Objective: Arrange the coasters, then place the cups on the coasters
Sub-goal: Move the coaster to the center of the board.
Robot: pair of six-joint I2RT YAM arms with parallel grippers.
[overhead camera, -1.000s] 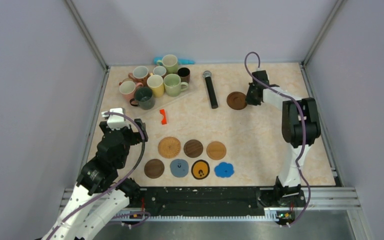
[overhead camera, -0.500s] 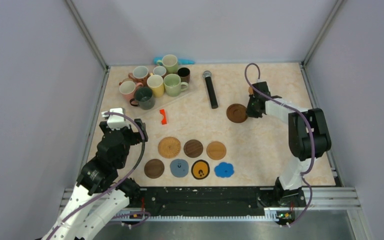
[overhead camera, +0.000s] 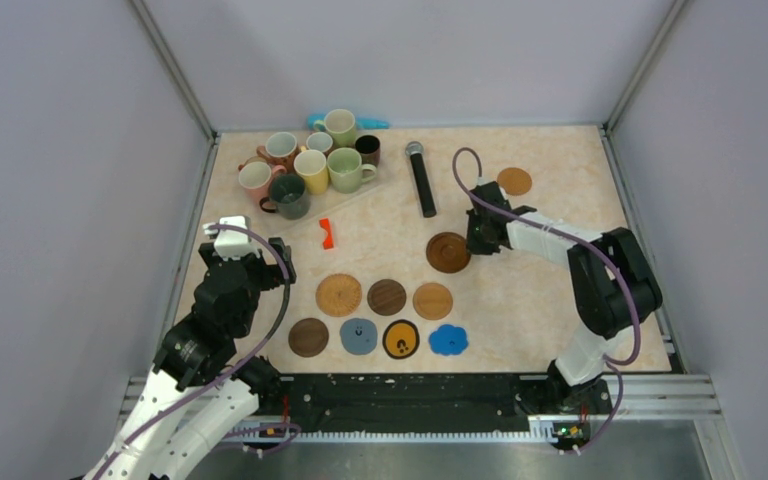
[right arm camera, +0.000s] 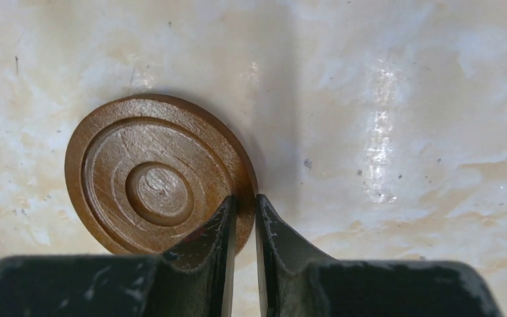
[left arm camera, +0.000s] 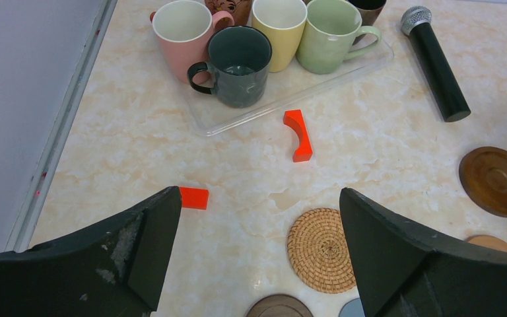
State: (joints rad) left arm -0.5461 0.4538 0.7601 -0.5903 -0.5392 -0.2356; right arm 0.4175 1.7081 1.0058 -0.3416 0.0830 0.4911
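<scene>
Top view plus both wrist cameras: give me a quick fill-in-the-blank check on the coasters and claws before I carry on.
1. The right claw pinches the ringed coaster, whose colour is ____.
2. The left claw stands wide ____, holding nothing.
3. The near row of coasters holds ____ discs.
4. The scalloped coaster in that row is ____.
Missing words: brown; open; four; blue.
</scene>
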